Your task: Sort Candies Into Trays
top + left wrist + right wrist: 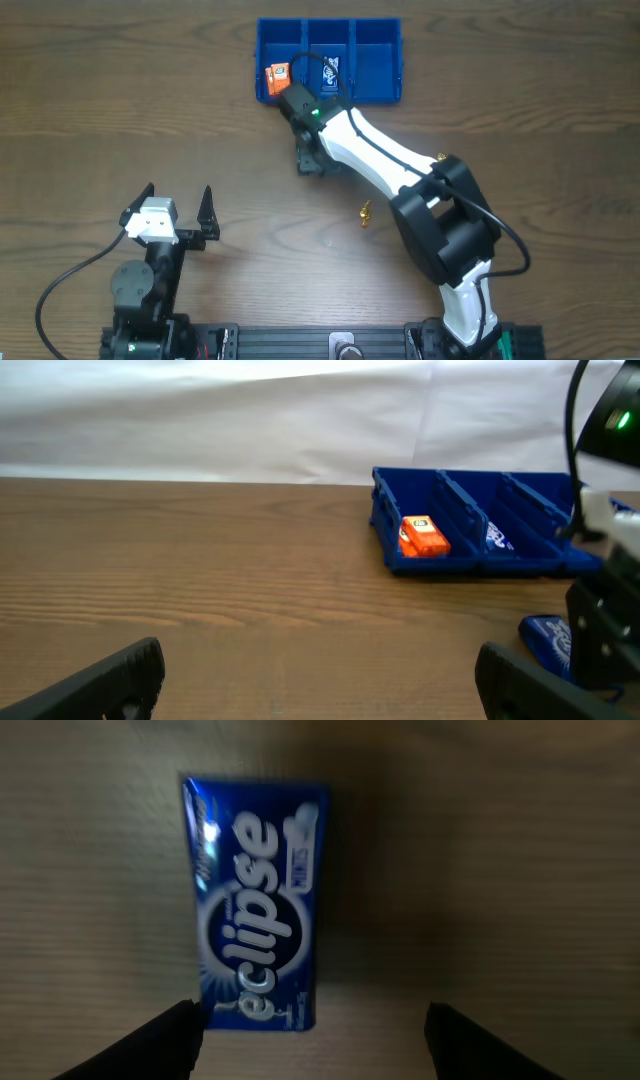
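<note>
Tray (330, 23): one, three compartments.
Orange candy (277, 74): two, left compartment.
Blue packs: two; tray pack (329, 71) in the middle compartment, table pack (255, 900) on the wood.
Gold candy (364, 213): two, on the table.
Left gripper (178, 205): fingers spread, empty.
Right gripper (318, 1025): fingers spread over table pack.

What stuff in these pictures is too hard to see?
Gold candies: top view, too small to tell their kind.
Blue pack: top view, hidden under the right arm; left wrist view, partly covered by that arm's jaws.
Middle-bin candy: top view, crossed by a cable; left wrist view, partly behind a divider.
Tray: left wrist view, right end behind the arm.
</note>
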